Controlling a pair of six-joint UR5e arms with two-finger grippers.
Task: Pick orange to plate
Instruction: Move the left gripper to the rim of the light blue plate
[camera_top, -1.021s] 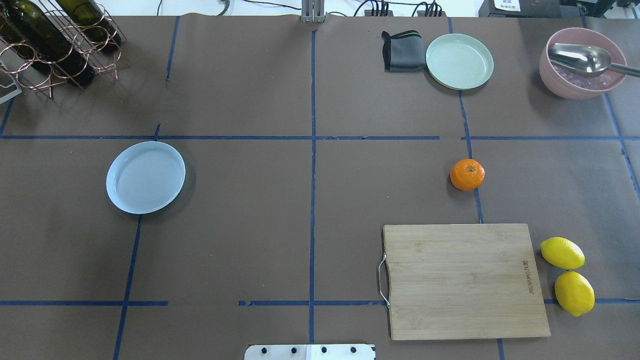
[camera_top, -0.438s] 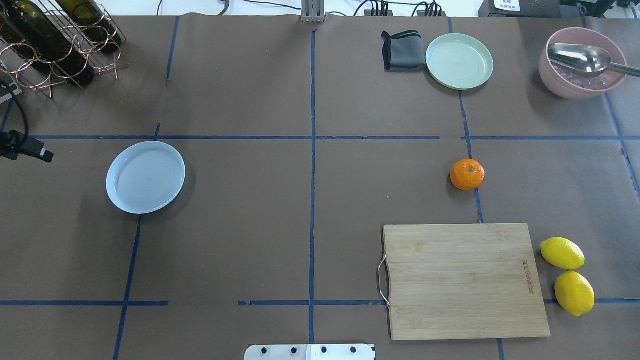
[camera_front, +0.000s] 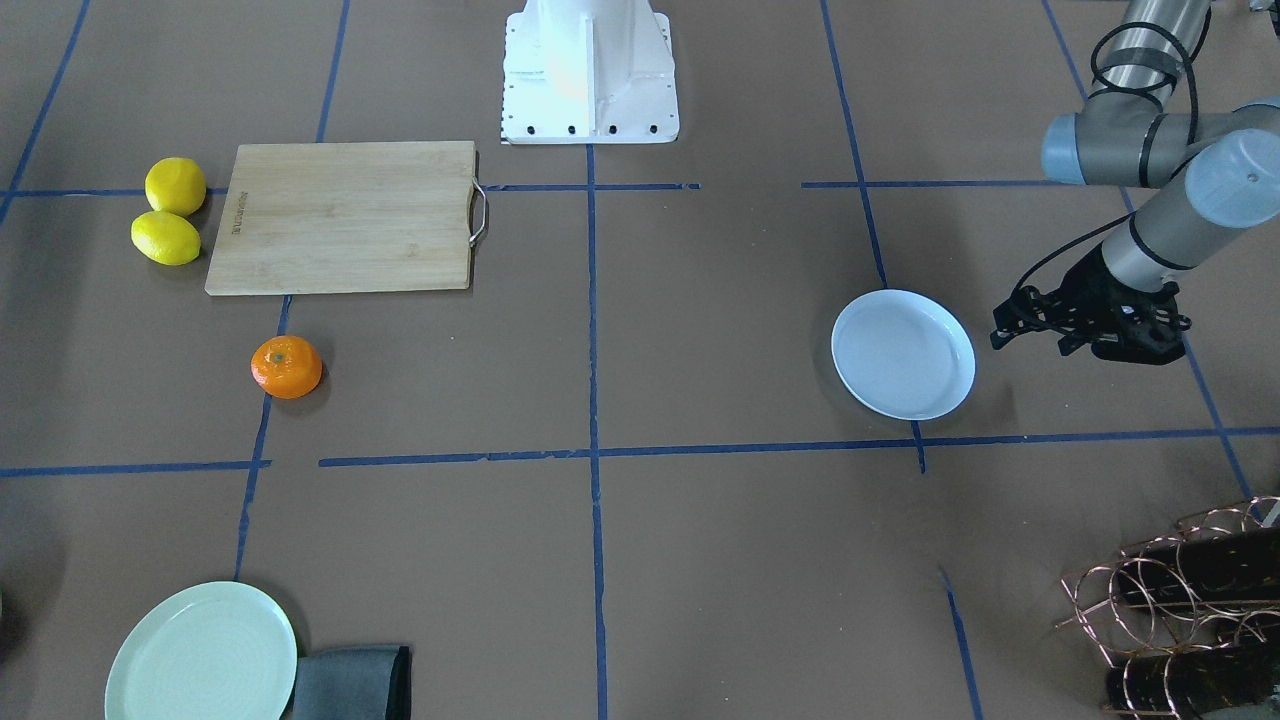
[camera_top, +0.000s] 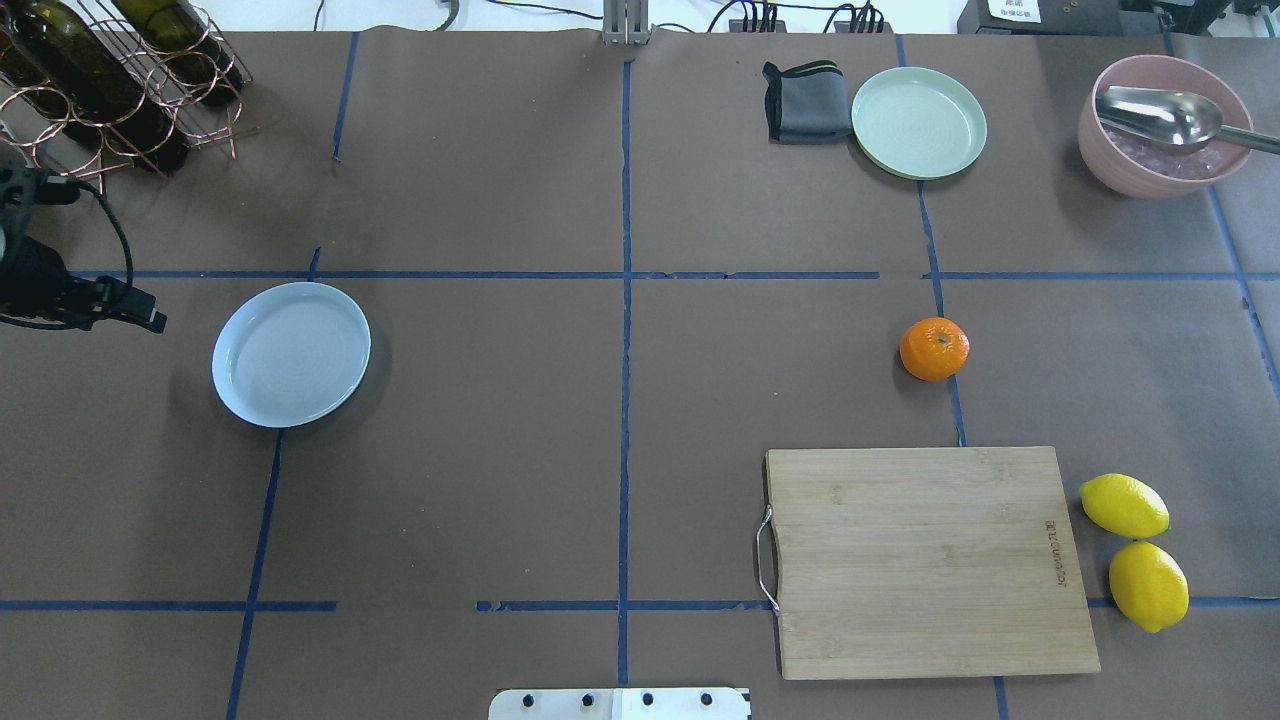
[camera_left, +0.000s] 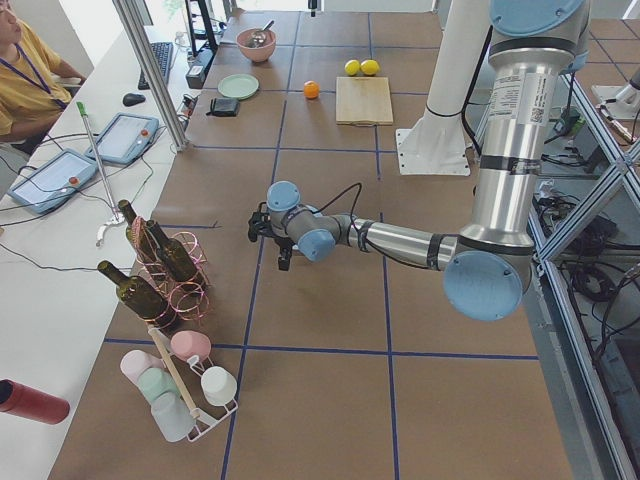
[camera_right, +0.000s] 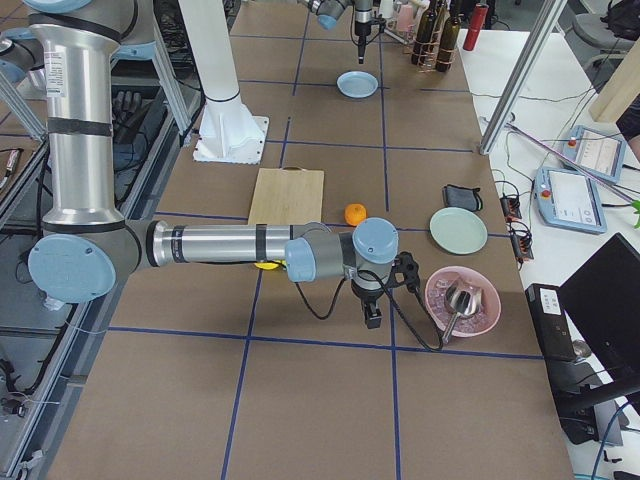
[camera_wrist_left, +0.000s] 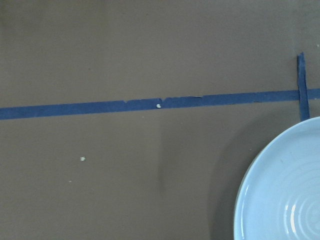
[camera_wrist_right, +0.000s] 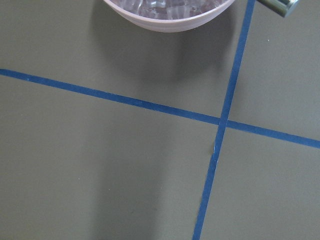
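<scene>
Fingers (camera_top: 140, 317) black, maybe apart, dimpled orange (camera_top: 934, 349), smooth plate (camera_top: 290, 354)

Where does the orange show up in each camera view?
Front-facing: orange at left, below the cutting board.
Overhead: orange at right, above the cutting board.
Exterior left: orange near top, left of the cutting board.
Exterior right: orange mid-picture, right of the cutting board.
Left wrist: not in it.
Right wrist: not in it.
Shared landmark: the cutting board.
</scene>
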